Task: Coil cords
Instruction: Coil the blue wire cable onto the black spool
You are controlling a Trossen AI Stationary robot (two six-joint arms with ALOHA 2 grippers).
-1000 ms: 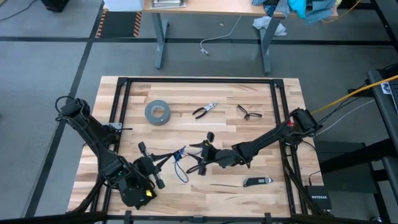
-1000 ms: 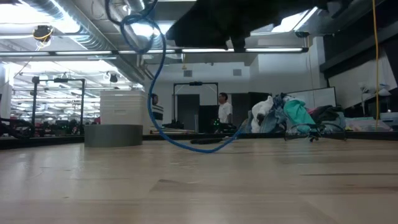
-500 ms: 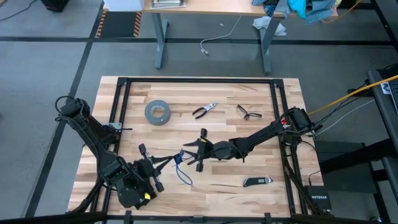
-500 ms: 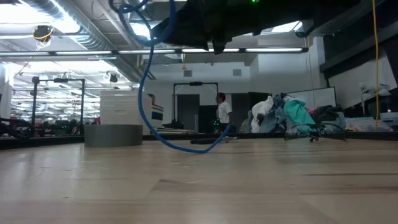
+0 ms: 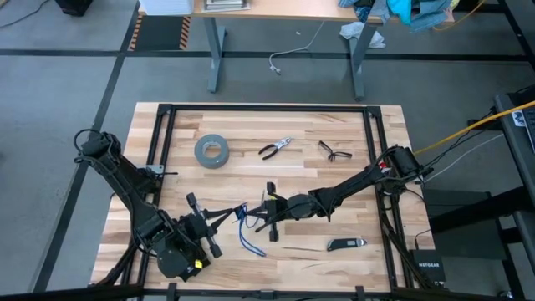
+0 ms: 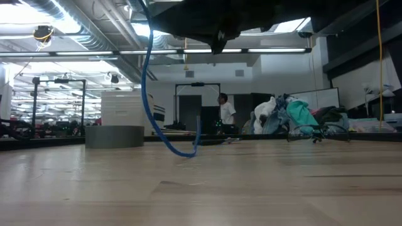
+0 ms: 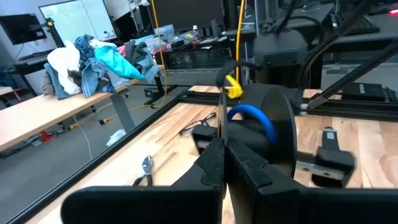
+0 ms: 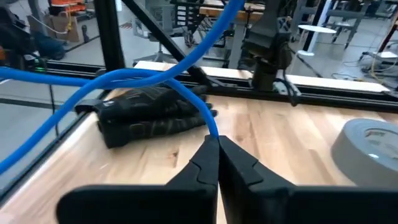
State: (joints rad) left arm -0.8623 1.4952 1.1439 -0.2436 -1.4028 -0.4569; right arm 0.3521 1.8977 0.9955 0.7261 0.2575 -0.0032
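Note:
The cords are one thin cable with a blue portion (image 5: 249, 242) and a black portion. It hangs between my two grippers near the table's front middle. My left gripper (image 5: 226, 215) is shut on the black portion. My right gripper (image 5: 259, 215) faces it from the right, shut on the blue portion (image 8: 134, 78). In the low view the blue cable (image 6: 146, 94) drops from above, and its lowest bend (image 6: 182, 152) hangs above the tabletop. A yellow tag (image 7: 233, 88) sits on my right gripper, beyond my left fingers. My left gripper pinches the thin black portion (image 7: 222, 121) between its two fingers, coming roughly level from the table's left. The cable rises from the fingertips toward the yellow tag, clear of the table. My right gripper pinches the blue portion (image 8: 212, 129) between its two fingertips, coming roughly level from the table's right. From there the cable arcs toward my left gripper. A slack loop (image 5: 251, 245) hangs below, clear of the table.
A grey tape roll (image 5: 212, 151) lies at the far left of the tabletop, with pliers (image 5: 274, 149) and black glasses (image 5: 334, 152) to its right. A dark utility knife (image 5: 345, 244) lies near the front right. Black frame rails (image 5: 267, 108) border the table.
My right gripper has moved a little toward the table's left, closer to my left gripper, and has shut on the blue portion of the cable. The blue cable still hangs in a loop above the table.

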